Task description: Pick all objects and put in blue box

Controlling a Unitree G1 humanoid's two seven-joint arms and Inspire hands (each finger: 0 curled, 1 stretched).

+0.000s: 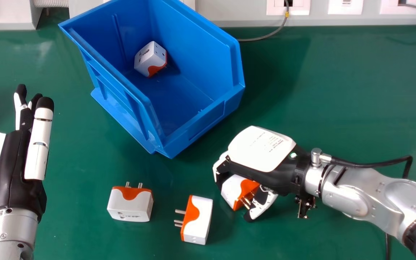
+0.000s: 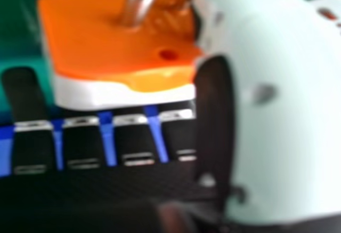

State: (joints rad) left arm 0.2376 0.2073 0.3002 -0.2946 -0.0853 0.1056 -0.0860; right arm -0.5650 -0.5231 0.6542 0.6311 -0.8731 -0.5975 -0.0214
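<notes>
Where I stand, looking from left to right, the left hand [image 1: 11, 159] comes first, its fingers straight and relaxed, pointing toward the wall, with nothing in its grasp. Next comes the blue box [image 1: 197, 124], set askew on the green table [image 1: 338, 90], its lower, cut-away front turned toward the robot. Inside it sits one plug [image 1: 150, 59], white with an orange end, tilted on the floor of the box toward the back.

Nearer the robot, in front of the box, a second plug [image 1: 130, 207] lies on the table, its metal pins pointing toward the wall. Just to the right of that, and a little closer to the robot, lies a third plug [image 1: 199, 220], its orange end and pins facing left.

Beside it comes a fourth plug [image 1: 232, 189], caught in the right hand [image 1: 262, 148], whose fingers curl round its white body while the thumb [image 2: 277, 121] closes in on the pin side. From the right hand view, I see the plug pinched between those fingers and the thumb, orange face and a pin showing. Along the wall behind are white sockets [image 1: 344, 7], and a black cable [image 1: 377, 164] loops from the right wrist.
</notes>
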